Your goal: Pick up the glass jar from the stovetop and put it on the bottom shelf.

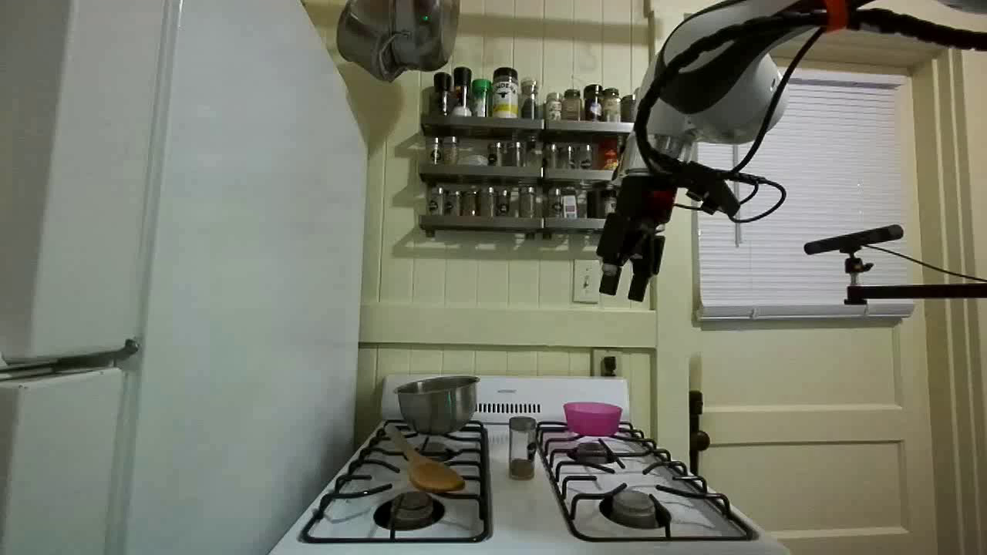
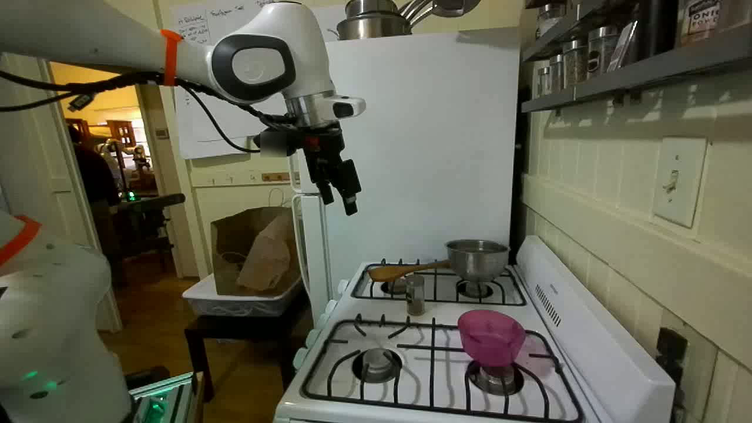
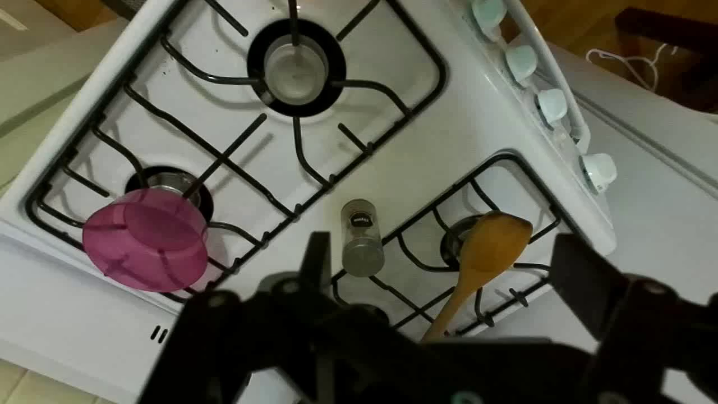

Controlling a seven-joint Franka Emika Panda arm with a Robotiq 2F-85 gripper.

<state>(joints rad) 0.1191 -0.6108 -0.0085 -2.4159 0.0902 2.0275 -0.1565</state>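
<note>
The stovetop [image 3: 415,154], seen from above: a jar [image 3: 362,238] with a dark label stands between the two grates [image 3: 222,159]; a pink bowl [image 3: 147,241] sits on the left one, a wooden spoon [image 3: 485,252] on the right. My gripper [image 3: 450,269] reaches in from below, fingers [image 3: 586,286] spread wide.

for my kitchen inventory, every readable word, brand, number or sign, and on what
"NDER", partial: white-and-yellow cylindrical bottle, black lid.
"ONI… POW…", partial: white-labelled container.
Too small or blurred: word on clear glass jar; handwriting on white paper; marking on white stove panel; other print along dark metal spice rack.
</note>
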